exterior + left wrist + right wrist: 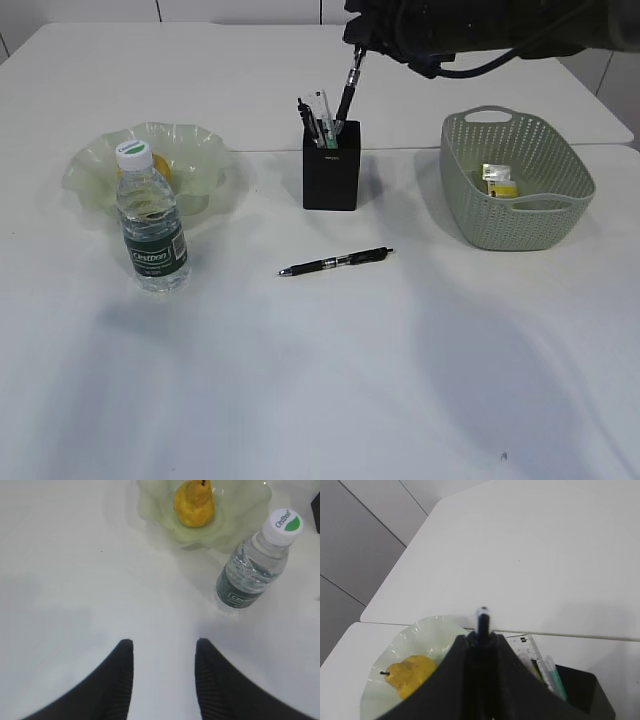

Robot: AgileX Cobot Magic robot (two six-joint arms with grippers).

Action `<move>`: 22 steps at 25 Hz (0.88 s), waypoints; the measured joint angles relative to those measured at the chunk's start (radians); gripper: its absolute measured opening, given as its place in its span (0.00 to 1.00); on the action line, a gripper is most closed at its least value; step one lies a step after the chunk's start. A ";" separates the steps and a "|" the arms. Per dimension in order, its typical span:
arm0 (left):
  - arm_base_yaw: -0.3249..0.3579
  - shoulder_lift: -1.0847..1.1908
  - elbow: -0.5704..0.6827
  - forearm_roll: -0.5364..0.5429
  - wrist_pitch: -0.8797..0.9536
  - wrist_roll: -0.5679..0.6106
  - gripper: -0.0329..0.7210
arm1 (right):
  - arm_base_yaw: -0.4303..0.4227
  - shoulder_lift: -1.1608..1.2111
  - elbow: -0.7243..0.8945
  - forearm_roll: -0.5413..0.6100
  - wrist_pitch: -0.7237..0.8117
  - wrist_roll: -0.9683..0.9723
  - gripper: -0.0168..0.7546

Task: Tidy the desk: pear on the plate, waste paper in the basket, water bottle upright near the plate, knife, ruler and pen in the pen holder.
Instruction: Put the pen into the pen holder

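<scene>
We pinch a thin black pen (347, 100) by its top in our right fingers (357, 55), its tip in the black square pen holder (331, 168). It is light, stiff and slippery. Our left fingers (164, 680) hang half open, empty, over the white desk (320, 380).

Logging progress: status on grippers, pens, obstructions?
Right gripper shut on pen over pen holder. Left gripper open, empty. Second pen on desk. Nothing obstructing.

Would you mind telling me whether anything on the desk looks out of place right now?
One black pen lies loose on the desk, in front of the pen holder. The pear sits on the plate, and the water bottle stands upright.
</scene>
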 joint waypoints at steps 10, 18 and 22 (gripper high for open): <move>0.000 -0.009 0.000 0.002 0.062 0.000 0.41 | 0.000 0.135 -0.137 0.000 0.087 0.000 0.12; 0.000 -0.009 0.000 0.002 0.063 0.000 0.41 | 0.000 0.231 -0.232 0.002 0.149 0.000 0.12; 0.000 -0.009 0.000 0.002 0.066 0.000 0.41 | 0.000 0.272 -0.268 0.002 0.165 -0.002 0.12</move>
